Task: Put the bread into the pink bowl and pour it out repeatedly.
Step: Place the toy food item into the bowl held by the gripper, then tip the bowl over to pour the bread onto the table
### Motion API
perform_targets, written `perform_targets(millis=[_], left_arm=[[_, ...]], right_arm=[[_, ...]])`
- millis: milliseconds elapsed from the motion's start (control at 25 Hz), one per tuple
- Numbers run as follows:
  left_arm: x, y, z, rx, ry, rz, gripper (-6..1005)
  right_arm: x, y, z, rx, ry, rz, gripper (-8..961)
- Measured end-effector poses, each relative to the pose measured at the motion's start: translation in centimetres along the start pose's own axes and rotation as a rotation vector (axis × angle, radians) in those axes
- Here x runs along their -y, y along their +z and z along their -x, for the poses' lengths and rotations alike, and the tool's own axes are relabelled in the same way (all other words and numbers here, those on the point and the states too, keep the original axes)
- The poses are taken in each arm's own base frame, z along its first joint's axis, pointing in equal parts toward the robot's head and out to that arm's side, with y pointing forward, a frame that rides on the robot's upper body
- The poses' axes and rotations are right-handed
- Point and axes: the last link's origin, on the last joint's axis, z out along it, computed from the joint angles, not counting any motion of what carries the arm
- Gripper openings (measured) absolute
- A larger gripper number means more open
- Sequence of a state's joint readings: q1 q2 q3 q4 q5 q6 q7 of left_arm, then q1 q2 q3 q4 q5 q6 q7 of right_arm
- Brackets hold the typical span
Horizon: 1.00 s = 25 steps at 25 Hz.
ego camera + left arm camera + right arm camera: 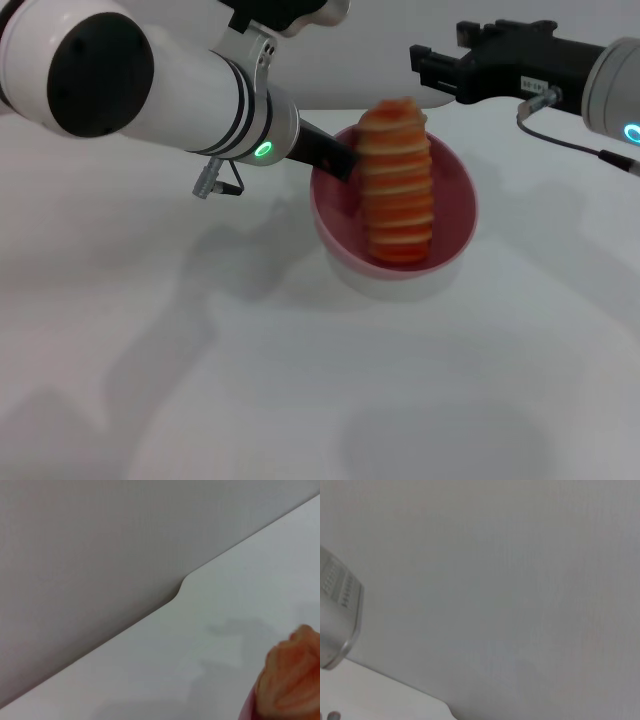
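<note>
Bread (398, 185) stood nearly on end inside the bowl (452, 190), lower end down in the well, upper end up past the far rim; bowl tipped, mouth turned toward the camera, over the white table (200, 380). Left gripper (335, 158) at the bowl's left rim, dark finger (325, 152) touching it beside the bread; closed on the rim or not, cannot tell. Right gripper (425, 62) up behind the bowl, apart from it, gripping nothing; gap between fingers cannot tell. From the left wrist, bread (292, 680) and a sliver of pink rim (247, 707) at the frame's corner.
</note>
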<state>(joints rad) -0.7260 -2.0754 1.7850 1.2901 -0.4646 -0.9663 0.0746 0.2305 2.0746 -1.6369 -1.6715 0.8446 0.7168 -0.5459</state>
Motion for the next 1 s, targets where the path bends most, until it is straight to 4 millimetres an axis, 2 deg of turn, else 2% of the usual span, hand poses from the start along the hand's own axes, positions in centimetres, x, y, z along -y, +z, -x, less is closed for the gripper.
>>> perform_targets(millis=[200, 360, 560, 720, 800, 1000], left_arm=[[-0.1, 0.1, 0.3, 0.005, -0.007, 0.005, 67], [0.0, 0.4, 0.6, 0.009, -0.016, 0.005, 68], [-0.2, 0.6, 0.9, 0.010, -0.015, 0.015, 68], [-0.3, 0.9, 1.1, 0.014, -0.012, 0.019, 68], [-0.5, 0.9, 1.1, 0.017, -0.010, 0.024, 69], [-0.5, 1.3, 1.3, 0.022, -0.010, 0.025, 69]], right_arm=[[-0.2, 0.1, 0.3, 0.038, -0.034, -0.014, 498], [1.0, -1.3, 0.8, 0.170, -0.187, -0.152, 609], [4.5, -3.5, -0.3, 0.246, -0.235, -0.373, 610], [7.2, -4.1, -2.9, 0.191, -0.169, -0.448, 609], [8.1, -4.6, -3.9, 0.179, -0.132, -0.479, 609], [9.5, -6.3, -4.8, 0.244, -0.119, -0.621, 610]])
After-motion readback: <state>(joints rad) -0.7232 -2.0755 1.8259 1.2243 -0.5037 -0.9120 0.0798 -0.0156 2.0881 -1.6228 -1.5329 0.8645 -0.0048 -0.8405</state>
